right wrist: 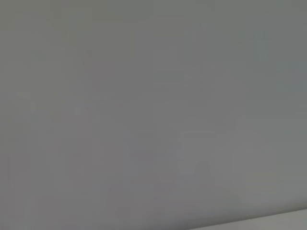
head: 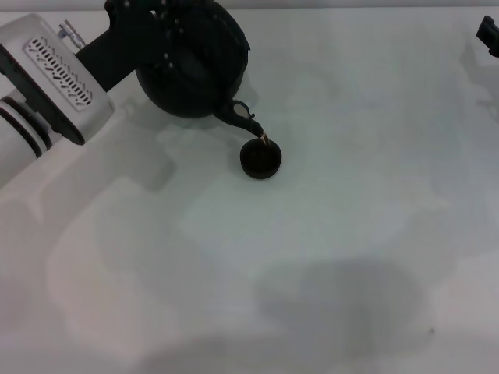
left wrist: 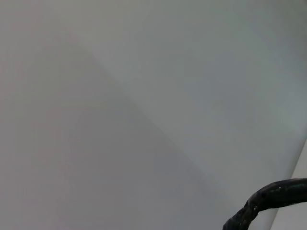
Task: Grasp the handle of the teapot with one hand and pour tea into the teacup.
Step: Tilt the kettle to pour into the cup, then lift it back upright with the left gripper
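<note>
The large black teapot (head: 193, 66) hangs at the back left, tilted with its spout (head: 243, 118) pointing down at the teacup (head: 260, 158). A thin brownish stream runs from the spout tip into the cup. The teacup stands on the white table just right of and in front of the pot. My left gripper (head: 129, 27) is shut on the teapot's handle at the pot's top, which is mostly hidden behind the gripper. A black curved piece of the handle (left wrist: 268, 199) shows in the left wrist view. My right gripper (head: 490, 35) is parked at the far right edge.
The white table (head: 312, 257) stretches in front of and to the right of the cup. My left forearm (head: 39, 101) lies across the back left corner. The right wrist view shows only a plain grey surface.
</note>
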Tool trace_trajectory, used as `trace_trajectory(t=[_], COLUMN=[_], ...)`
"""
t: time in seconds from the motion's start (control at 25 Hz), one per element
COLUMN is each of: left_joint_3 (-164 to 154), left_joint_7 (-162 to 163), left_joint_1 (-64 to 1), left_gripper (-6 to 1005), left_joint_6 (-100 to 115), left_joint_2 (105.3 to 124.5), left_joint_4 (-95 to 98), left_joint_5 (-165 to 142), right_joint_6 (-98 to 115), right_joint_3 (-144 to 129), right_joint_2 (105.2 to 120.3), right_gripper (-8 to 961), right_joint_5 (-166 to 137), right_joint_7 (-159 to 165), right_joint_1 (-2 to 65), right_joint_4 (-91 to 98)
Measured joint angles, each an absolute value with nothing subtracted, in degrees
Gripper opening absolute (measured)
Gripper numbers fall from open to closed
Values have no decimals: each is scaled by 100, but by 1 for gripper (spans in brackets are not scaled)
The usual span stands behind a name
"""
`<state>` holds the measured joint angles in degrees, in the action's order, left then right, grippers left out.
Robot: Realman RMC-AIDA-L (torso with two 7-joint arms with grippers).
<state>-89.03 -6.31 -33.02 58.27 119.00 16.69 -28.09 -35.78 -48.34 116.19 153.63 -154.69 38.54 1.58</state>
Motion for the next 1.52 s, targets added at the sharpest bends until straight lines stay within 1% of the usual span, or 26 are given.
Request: trace_trajectory(t=[0.88, 1.52], left_joint_3=[-9102, -9093], left_joint_7=[-725, 581], left_joint_1=[-3273, -3157], left_gripper=[82, 81], left_joint_6=[5646, 5660], left_joint_2=[11897, 11918], left_joint_4=[1798, 1801], left_joint_5=[-2772, -2711], right_joint_6=[-3552, -3550], right_joint_3=[-4834, -4834], right_joint_2=[11619, 11619], right_gripper=[812, 812], right_joint_5=[15375, 15381], right_joint_7=[-15399, -15397], right_joint_1=[3856, 3852], right_joint_4=[158, 87])
